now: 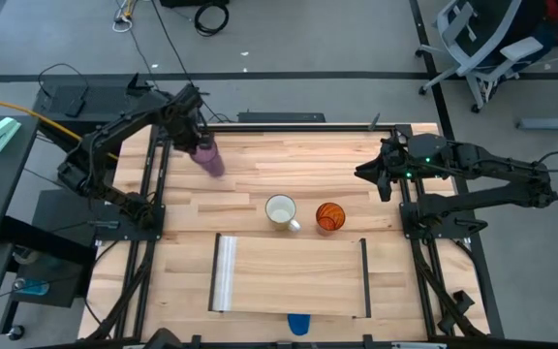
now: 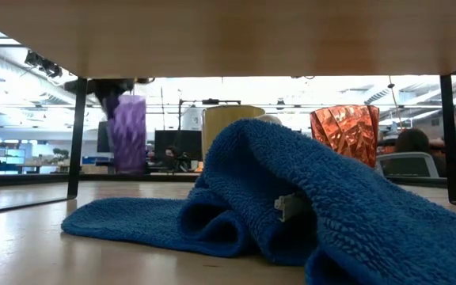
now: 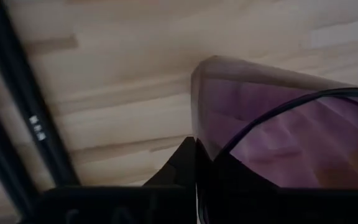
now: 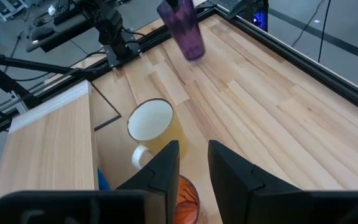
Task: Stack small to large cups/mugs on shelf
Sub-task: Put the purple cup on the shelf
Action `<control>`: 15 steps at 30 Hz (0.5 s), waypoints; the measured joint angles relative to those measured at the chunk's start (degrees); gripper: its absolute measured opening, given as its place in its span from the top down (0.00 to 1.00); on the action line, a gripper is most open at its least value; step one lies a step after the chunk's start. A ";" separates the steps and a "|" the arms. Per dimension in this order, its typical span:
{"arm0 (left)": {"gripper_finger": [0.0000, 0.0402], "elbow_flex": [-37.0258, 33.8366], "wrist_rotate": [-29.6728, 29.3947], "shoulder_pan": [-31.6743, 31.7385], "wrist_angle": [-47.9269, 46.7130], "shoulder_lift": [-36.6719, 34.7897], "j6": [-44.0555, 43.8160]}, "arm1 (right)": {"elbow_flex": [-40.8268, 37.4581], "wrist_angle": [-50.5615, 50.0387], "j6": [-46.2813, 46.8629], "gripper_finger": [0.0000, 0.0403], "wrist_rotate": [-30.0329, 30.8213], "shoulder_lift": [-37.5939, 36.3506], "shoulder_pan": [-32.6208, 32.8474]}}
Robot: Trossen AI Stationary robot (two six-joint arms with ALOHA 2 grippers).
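The purple tumbler (image 1: 209, 158) hangs at the table's far left, with my left gripper (image 1: 200, 143) shut on it from above. In the table's middle the yellow mug (image 1: 281, 211) stands upright, handle toward the near edge, and the orange tumbler (image 1: 329, 216) stands just to its right. The pale shelf board (image 1: 294, 276) stands raised above the table nearer the front edge. My right gripper (image 4: 193, 168) waits open at the far right, above and behind the mug (image 4: 151, 124) and the orange tumbler (image 4: 182, 199), touching nothing. My left gripper holds the purple tumbler by its rim (image 3: 197, 152), one finger (image 3: 178, 167) outside the wall and the other (image 3: 241, 177) inside the cup. The fingers point down from above. The tumbler (image 2: 127, 133) hangs below them, tilted a little and clear of the table.
A blue towel (image 2: 275, 198) lies crumpled at the table's front edge (image 1: 299, 323), mostly beneath the shelf. The shelf has a shiny strip (image 1: 226, 273) on its left end and a thin dark rail (image 1: 364, 276) on its right. Black frame rails (image 1: 153, 184) run along both table sides.
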 joint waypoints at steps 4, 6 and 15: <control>0.97 8.33 1.49 -0.65 -2.33 0.01 0.13 | 0.00 -0.01 -0.04 0.77 0.87 0.00 0.00; 0.97 13.20 1.50 -1.35 -4.62 0.00 0.18 | 0.00 -0.37 -0.02 0.77 1.63 0.00 0.00; 0.97 37.98 1.64 -8.03 -13.56 -0.02 -0.31 | 0.00 -2.81 -0.02 0.77 1.75 0.02 0.00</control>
